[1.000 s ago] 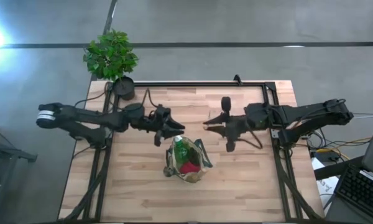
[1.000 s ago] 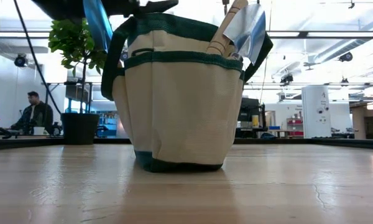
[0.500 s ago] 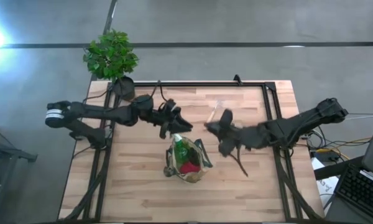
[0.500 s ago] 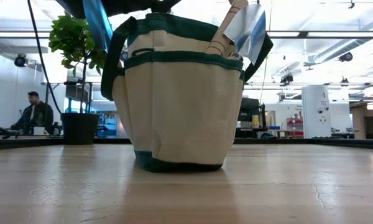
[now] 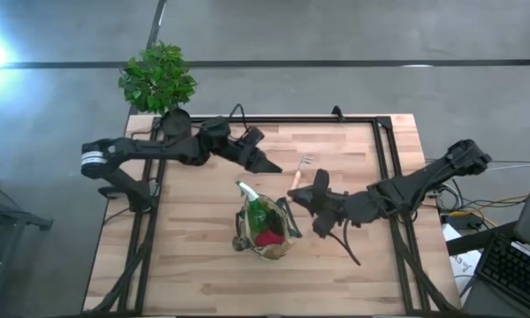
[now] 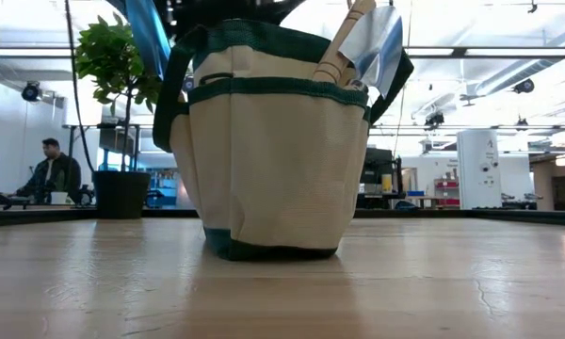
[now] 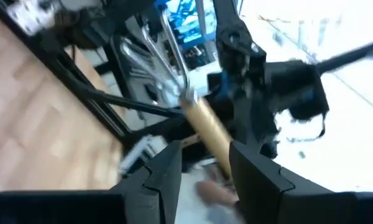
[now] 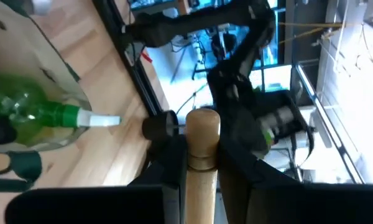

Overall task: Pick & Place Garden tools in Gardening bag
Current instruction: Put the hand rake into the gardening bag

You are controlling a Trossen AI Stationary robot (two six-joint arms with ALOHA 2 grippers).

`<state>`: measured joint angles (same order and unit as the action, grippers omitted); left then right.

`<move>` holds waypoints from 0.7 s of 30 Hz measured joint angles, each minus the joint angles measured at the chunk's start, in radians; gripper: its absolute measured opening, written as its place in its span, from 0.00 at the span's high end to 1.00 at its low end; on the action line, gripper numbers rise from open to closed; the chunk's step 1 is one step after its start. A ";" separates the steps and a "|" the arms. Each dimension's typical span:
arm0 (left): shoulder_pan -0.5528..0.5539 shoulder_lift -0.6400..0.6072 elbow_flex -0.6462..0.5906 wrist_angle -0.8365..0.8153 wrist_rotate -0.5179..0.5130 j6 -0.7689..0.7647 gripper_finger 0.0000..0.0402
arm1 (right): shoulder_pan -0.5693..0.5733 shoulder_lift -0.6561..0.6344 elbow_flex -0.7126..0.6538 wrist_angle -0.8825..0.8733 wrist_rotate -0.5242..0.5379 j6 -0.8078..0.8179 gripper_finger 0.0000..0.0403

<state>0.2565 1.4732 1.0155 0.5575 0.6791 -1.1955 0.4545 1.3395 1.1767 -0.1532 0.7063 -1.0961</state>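
Note:
The tan gardening bag (image 5: 276, 250) with green trim stands on the table's middle, also in the low view (image 6: 273, 160). It holds a green-and-white spray bottle (image 5: 257, 208), a red item (image 5: 267, 237) and a wooden-handled trowel (image 6: 372, 42). My right gripper (image 5: 313, 190) is to the right of the bag, above the table, shut on a wooden-handled hand rake (image 5: 301, 170). My left gripper (image 5: 274, 168) is open just left of the rake's tined end. In the left wrist view the handle (image 7: 205, 124) shows between its fingers; I cannot tell whether they touch it. My right gripper pinches the rake's wooden handle (image 8: 202, 177) between its two fingers, which come level from the table's right and lie across it. The rounded free end (image 8: 202, 121) sticks out on the near side and the tines (image 5: 306, 161) on the far side. The rake is clear of the table.
A potted green plant (image 5: 157, 78) in a black pot (image 5: 175, 124) stands at the far left corner. A black frame rail (image 5: 291, 117) runs along the far edge. A laptop (image 5: 512, 265) is off the table's right. A person (image 6: 52, 169) sits beyond the table.
My left gripper has gone from just above the bag toward the far edge and the right, rolling as it went, and now stands by the rake. My right gripper has rolled and moved toward the near edge and the bag, carrying the rake, which has turned with it.

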 joint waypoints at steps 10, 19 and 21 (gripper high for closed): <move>0.002 0.180 0.202 -0.036 0.130 -0.159 0.66 | -0.001 0.032 0.015 0.016 0.004 -0.040 0.88; -0.005 0.215 0.224 -0.035 0.157 -0.187 0.66 | -0.003 0.031 0.024 -0.002 0.007 -0.029 0.88; -0.005 0.213 0.225 -0.035 0.155 -0.191 0.66 | -0.004 0.031 0.021 -0.002 0.007 -0.025 0.88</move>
<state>0.2514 1.6864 1.2410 0.5222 0.8338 -1.3863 0.4508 1.3701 1.1976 -0.1547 0.7129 -1.1210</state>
